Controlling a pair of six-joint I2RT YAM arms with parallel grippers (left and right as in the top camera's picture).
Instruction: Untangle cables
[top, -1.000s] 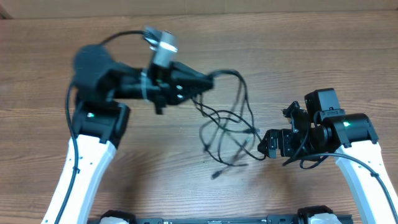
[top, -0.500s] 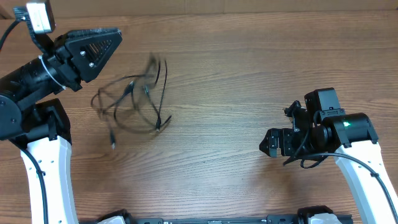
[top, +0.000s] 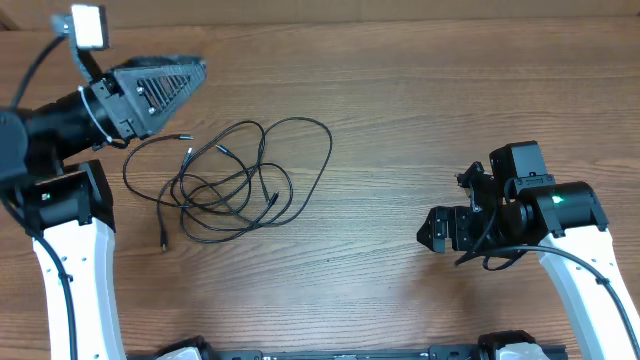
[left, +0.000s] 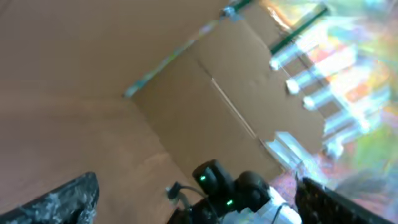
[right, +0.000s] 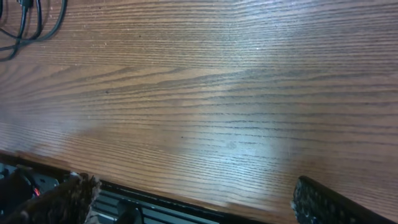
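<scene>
The cables (top: 222, 188) lie loose on the wooden table left of centre, thin black cords in overlapping loops with small plug ends sticking out. My left gripper (top: 185, 85) hangs open up and to the left of them, raised and holding nothing; its wrist view looks across the room, its fingers (left: 62, 199) wide apart. My right gripper (top: 432, 230) rests low at the right, open, far from the tangle. In the right wrist view its fingertips (right: 336, 202) frame bare wood, and a bit of the cables (right: 25, 25) shows at the top left.
The table's front edge and a black rail (right: 155, 208) run along the bottom of the right wrist view. In the left wrist view the right arm (left: 230, 190) stands before a cardboard wall (left: 205, 99).
My left gripper swung left from the middle carrying the cables and opened. The cables dropped and now lie settled on the table. The right arm has not moved.
</scene>
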